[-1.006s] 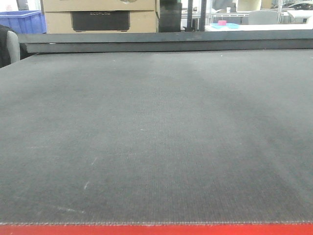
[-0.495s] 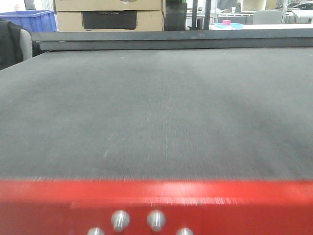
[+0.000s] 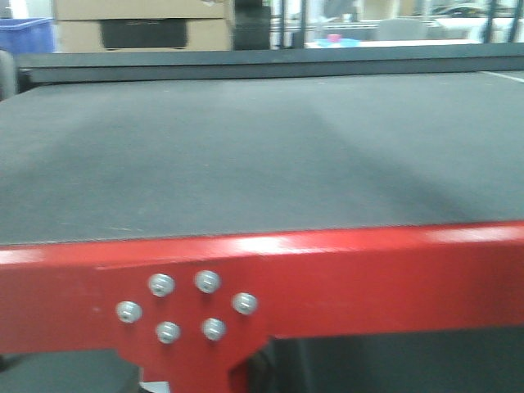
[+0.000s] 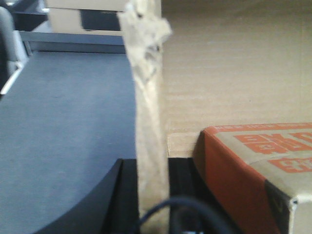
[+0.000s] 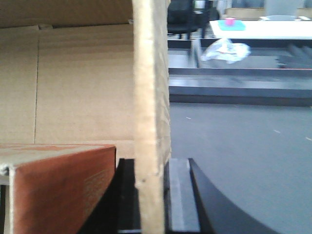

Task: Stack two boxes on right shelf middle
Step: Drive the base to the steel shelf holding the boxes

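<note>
Base backing off the red table, box clamped in both arms

Hands first: left gripper (image 4: 152, 190) is biting down on one side wall of the open cardboard box (image 4: 234, 73), a finger on either face of the board, no slack showing. The right gripper (image 5: 152, 195) is clamping the opposite wall the same way, so I'm carrying the box slung between the two arms. A printed carton (image 4: 253, 161), orange-red on its faces, is riding inside it. Whether the box bottom is hanging free or dragging on the grey table top (image 3: 246, 147), I cannot tell from the wrist views.

Outward: the front view is blurring. The red frame rail (image 3: 368, 278) is now filling the lower third, with its bolts (image 3: 207, 281) showing. Earlier it was only a sliver at the bottom edge. I'm reading that as the base pulling back from the table.

For the task: pickup is looking done and transit is starting. The steel shelf is showing in no view, so I'm still needing to turn and find it. Stacked cartons (image 3: 139, 8) are sitting far behind the table; whether one is the second box, I cannot say.
</note>
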Tool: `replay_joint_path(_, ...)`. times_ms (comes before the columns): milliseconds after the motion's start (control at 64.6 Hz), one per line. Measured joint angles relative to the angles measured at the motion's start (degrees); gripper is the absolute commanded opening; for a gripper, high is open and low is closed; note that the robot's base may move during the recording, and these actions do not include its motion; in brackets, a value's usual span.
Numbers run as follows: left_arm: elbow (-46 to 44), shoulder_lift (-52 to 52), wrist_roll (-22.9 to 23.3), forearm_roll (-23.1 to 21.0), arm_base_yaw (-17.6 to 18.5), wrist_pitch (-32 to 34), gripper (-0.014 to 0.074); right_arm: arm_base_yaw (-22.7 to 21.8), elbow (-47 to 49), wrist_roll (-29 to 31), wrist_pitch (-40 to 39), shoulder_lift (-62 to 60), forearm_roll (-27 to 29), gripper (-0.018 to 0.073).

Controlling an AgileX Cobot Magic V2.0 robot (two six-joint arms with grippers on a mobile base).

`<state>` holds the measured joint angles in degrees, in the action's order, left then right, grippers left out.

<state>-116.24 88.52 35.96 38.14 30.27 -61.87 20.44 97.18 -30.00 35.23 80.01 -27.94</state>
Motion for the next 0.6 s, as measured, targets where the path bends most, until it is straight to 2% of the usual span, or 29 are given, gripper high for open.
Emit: replay_joint_path(604, 0.00, -0.10, 0.00, 0.00, 0.00, -0.10, -0.0111, 0.00, 0.00, 0.00, -0.04, 0.00, 0.00, -0.0154)
